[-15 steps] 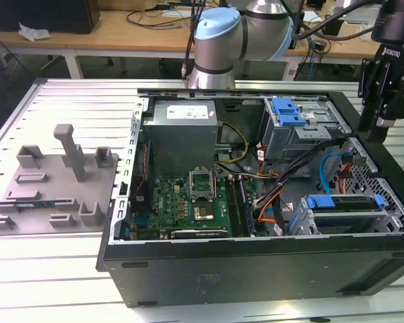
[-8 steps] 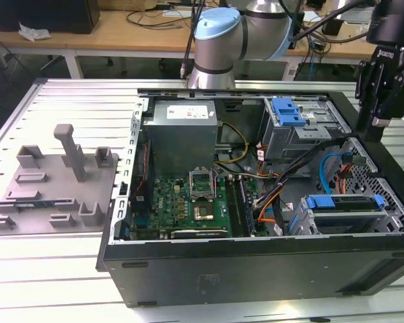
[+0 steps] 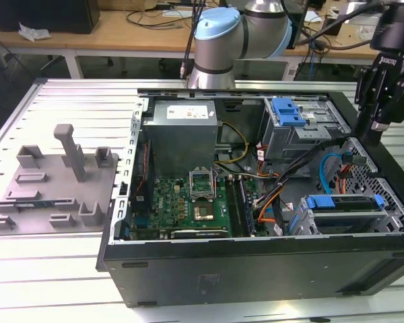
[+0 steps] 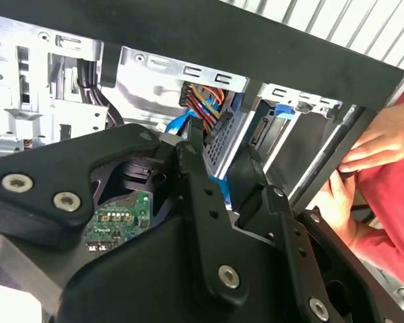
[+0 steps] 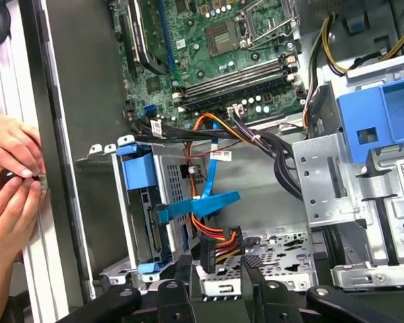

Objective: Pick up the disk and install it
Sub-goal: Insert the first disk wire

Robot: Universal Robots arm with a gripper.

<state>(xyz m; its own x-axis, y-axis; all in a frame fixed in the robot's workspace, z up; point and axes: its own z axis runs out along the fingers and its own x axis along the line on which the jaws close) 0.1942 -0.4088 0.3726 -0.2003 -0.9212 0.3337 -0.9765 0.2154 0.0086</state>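
In the exterior view, an open computer case point(image 3: 209, 272) lies on its side across the middle and right of the frame. A grey fixture point(image 3: 54, 182) sits on the table at the exterior view's left. Inside the case, the power supply point(image 3: 182, 131) is at the upper middle and the motherboard point(image 3: 188, 205) is below it. The gripper point(image 3: 376, 131) hangs at the upper right of the frame, over the case's far right rim. At the lower right, a drive cage point(image 3: 390, 215) holds what we take for the disk point(image 3: 343, 202). Its blue carrier frame shows plainly, but its silver body is mostly hidden. The gripper is above it and apart from it.

In the second wrist view, the gripper point(image 4: 219, 168) has its black fingers point(image 4: 192, 175) spread, with nothing between them. Beyond them are bundled cables point(image 4: 205, 101) and the metal cage. Two hands point(image 4: 374, 145) are just beyond the case's dark edge, against a red garment.

In the first wrist view, the gripper point(image 5: 217, 272) is likewise spread and empty, with orange and red cables point(image 5: 219, 239) showing through the gap. The disk point(image 5: 140, 202) stands seated in the drive cage point(image 5: 172, 175), its blue frame just beside a blue flat cable point(image 5: 202, 205). The hands point(image 5: 13, 168) pinch a small dark object at the case's outer wall. The motherboard point(image 5: 222, 47) lies farther off.
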